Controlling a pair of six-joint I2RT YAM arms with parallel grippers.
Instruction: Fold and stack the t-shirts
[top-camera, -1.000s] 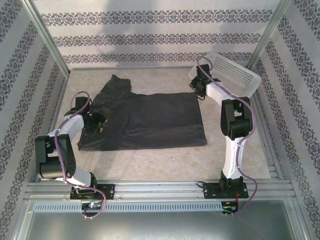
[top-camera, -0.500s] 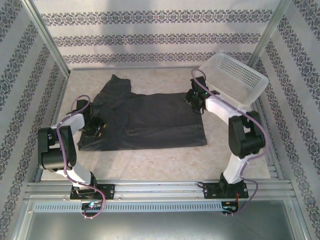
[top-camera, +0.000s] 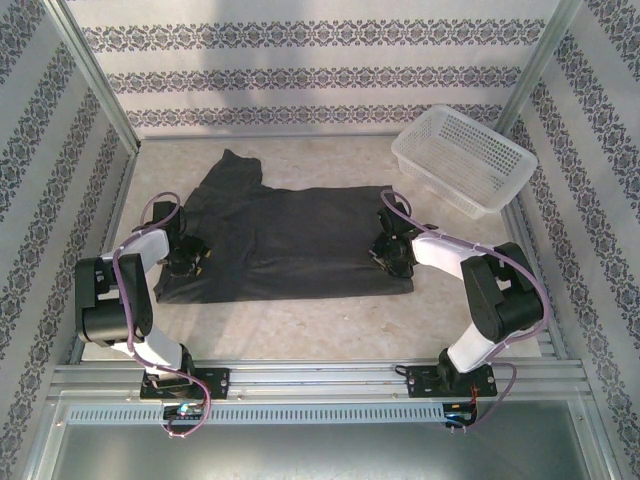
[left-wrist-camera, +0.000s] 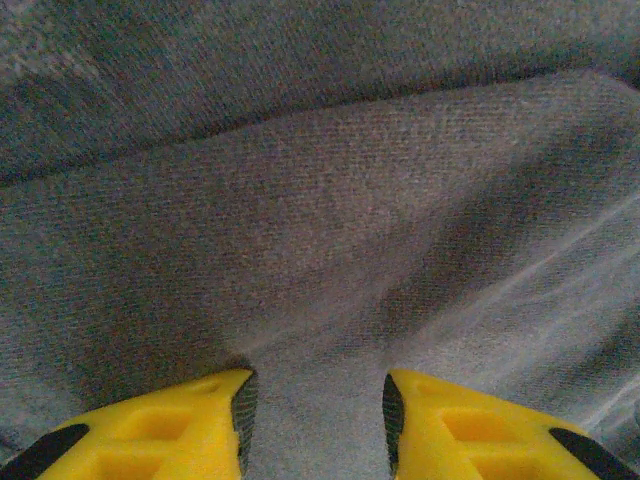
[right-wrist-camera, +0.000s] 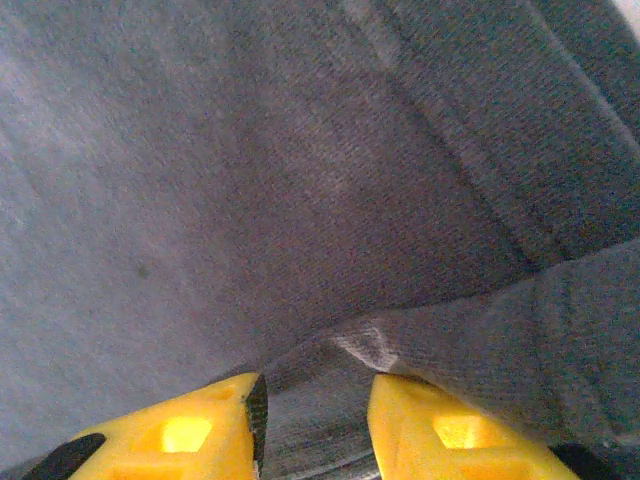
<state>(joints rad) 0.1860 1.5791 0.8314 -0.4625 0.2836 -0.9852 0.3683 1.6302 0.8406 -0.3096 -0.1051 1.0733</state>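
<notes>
On the table (top-camera: 300, 320), seen from above, the t-shirt (top-camera: 290, 240) lies spread flat left of centre, with one sleeve poking toward the far side and its bottom hem to the right. A white basket (top-camera: 450, 190) sits apart from it in the far right corner. The left gripper (top-camera: 190, 262) is down on the shirt's left end near the near edge, and the right gripper (top-camera: 385, 252) is down on the right end, close to the near hem corner. From the left wrist, the left gripper (left-wrist-camera: 315, 385) shows its two yellow fingers with a strip of the t-shirt (left-wrist-camera: 320, 200) running up between them. Creases fan out from that gap, but the fingers are still part open over the cloth, not clamped on it. From the right wrist, the right gripper (right-wrist-camera: 315, 385) has a raised, doubled edge of the t-shirt (right-wrist-camera: 250, 180) at its fingers, but they too are still part open, not yet closed on it. This looks like the start of the first fold, with neither end of the near side taken hold of and nothing yet folded or stacked. The next move probably calls for closing both grippers on the cloth, lifting both ends together at the same height and carrying the near side over toward the far side, keeping the cloth taut so it lands flat and neither pinch slips.
</notes>
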